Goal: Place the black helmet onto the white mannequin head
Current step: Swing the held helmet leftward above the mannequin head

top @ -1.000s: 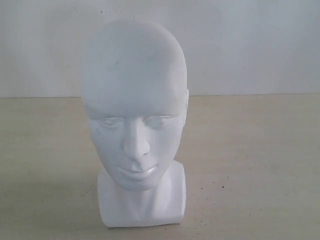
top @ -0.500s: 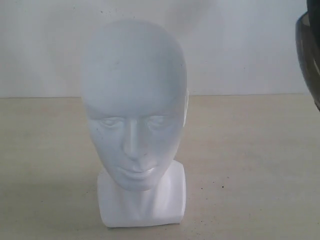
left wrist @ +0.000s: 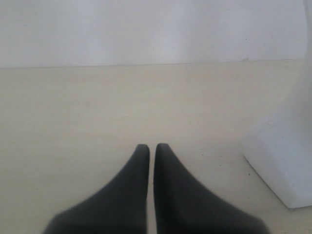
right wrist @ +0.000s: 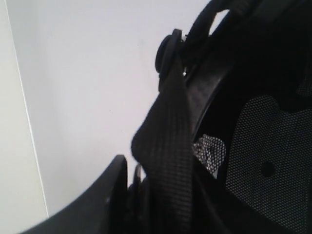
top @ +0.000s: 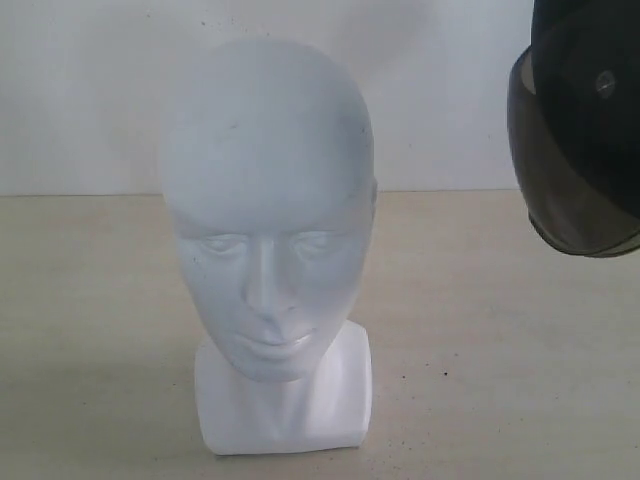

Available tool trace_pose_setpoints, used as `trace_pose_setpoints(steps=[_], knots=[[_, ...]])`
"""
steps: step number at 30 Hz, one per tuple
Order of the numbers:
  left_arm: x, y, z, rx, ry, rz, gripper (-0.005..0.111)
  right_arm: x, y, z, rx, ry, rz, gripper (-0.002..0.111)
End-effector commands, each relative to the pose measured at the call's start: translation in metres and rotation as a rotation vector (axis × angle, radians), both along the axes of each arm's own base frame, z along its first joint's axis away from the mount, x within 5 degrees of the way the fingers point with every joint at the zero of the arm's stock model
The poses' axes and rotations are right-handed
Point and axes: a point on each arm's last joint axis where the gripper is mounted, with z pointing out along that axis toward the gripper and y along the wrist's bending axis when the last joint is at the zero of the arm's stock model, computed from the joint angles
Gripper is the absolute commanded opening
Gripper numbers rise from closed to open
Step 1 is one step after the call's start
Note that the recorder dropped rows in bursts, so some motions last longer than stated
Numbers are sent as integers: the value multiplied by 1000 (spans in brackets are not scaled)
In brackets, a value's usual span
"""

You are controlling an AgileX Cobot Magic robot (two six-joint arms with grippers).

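Observation:
The white mannequin head [top: 268,210] stands upright on the pale table, face toward the exterior camera; its squarish base [left wrist: 282,156] also shows in the left wrist view. The black helmet [top: 590,110] hangs in the air at the upper right of the exterior view, smoky visor [top: 570,190] facing left, apart from the head. In the right wrist view my right gripper [right wrist: 141,180] is shut on the helmet's rim [right wrist: 209,92], with the woven strap [right wrist: 168,146] and mesh lining [right wrist: 273,151] in the middle and right of the frame. My left gripper [left wrist: 151,147] is shut and holds nothing, low over the table beside the base.
A pale beige tabletop [top: 500,340] runs back to a plain white wall [top: 100,90]. No arm shows in the exterior view.
The helmet has come in from the right edge of the exterior view, moving left toward the head. The mannequin head has not moved.

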Motion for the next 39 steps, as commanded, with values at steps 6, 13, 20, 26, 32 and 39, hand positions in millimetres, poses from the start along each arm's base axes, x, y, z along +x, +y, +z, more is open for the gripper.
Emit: trace_pose_setpoints(steps=[6, 13, 20, 26, 32, 39], knots=[[0, 0, -1, -8, -1, 2, 4, -2, 4, 9, 24, -126, 40, 0], [0, 0, -1, -8, -1, 2, 4, -5, 12, 25, 59, -174, 176, 0], [0, 0, -1, -8, -1, 2, 4, -7, 15, 48, 95, -240, 246, 0], [0, 0, -1, -8, -1, 2, 4, -9, 16, 61, 186, -244, 373, 0], [0, 0, -1, -8, -1, 2, 4, -10, 14, 69, 314, -221, 490, 0], [0, 0, -1, -8, -1, 2, 4, -11, 12, 83, 457, -211, 632, 0]])
